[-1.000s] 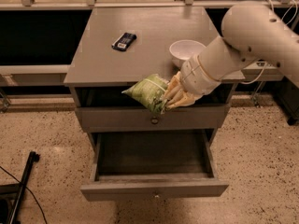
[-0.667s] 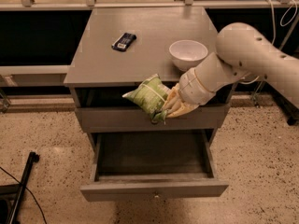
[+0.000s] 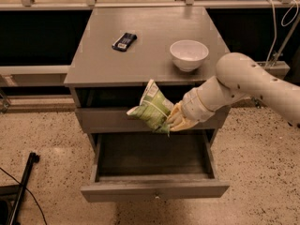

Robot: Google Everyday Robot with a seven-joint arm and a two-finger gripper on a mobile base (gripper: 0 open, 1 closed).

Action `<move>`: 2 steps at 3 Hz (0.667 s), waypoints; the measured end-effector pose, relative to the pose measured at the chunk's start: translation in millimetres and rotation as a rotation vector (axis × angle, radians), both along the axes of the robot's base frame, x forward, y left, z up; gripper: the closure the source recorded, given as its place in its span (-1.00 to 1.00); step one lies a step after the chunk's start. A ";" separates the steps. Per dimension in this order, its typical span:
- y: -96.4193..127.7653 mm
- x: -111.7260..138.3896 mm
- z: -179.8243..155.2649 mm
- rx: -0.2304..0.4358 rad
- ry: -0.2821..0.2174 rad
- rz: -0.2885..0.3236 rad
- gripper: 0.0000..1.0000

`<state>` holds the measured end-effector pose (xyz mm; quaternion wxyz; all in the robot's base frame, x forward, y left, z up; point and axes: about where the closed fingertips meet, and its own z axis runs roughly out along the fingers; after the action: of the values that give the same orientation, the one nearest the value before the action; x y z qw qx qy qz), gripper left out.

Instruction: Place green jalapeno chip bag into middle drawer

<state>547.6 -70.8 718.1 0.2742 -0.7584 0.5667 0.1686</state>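
My gripper is shut on the green jalapeno chip bag, a light-green crinkly bag with white patches. I hold it tilted in the air in front of the upper drawer front, above the open middle drawer. The drawer is pulled out, with a dark inside and a small knob at its front. My white arm reaches in from the right.
A white bowl and a small dark flat packet sit on the grey cabinet top. A dark stand leg lies on the speckled floor at lower left. A rail and cables run behind the cabinet.
My gripper with the bag has moved down from the cabinet's top edge to in front of the upper drawer front, closer to the open drawer. The bowl now shows fully.
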 end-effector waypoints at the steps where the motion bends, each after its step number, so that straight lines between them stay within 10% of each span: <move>1: -4.8 -0.3 -22.9 0.022 0.028 -0.050 1.00; 2: -6.8 0.7 -41.2 0.032 0.055 -0.085 1.00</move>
<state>548.3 -77.6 676.9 0.2774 -0.7243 0.6030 0.1868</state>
